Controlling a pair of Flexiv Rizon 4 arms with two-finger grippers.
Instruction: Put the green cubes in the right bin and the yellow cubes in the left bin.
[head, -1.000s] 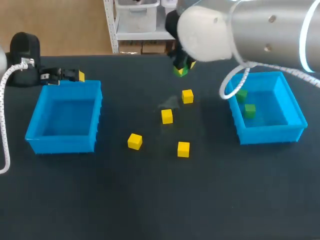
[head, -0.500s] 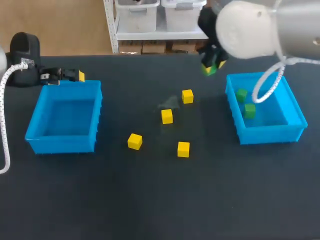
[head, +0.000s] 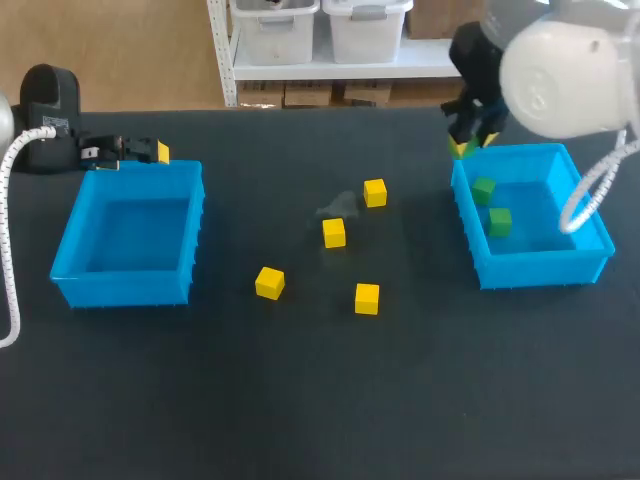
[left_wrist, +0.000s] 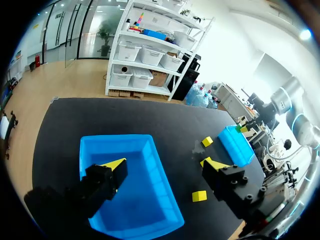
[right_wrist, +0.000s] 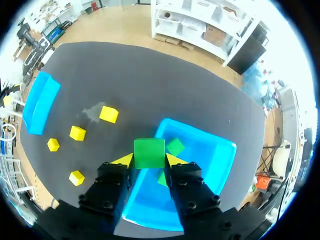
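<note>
My right gripper (head: 472, 146) hangs over the back left corner of the right blue bin (head: 528, 270). In the right wrist view it (right_wrist: 149, 161) is shut on a green cube (right_wrist: 149, 152), above the rim of that bin (right_wrist: 206, 170). Two green cubes (head: 483, 188) (head: 500, 221) lie inside the bin. Several yellow cubes lie on the black table between the bins, among them a back one (head: 375, 192) and a front one (head: 367, 298). My left gripper (head: 140, 152) is open at the back edge of the left blue bin (head: 120, 285), which holds nothing (left_wrist: 145, 200).
A faint grey smudge (head: 338, 207) marks the table beside the back yellow cube. The table's back edge runs just behind both grippers. A white cable (head: 585, 195) loops from my right arm over the right bin.
My right arm has carried the green cube to the right, from above the table's back middle to the right bin's back left corner. The left arm and the yellow cubes have not moved.
</note>
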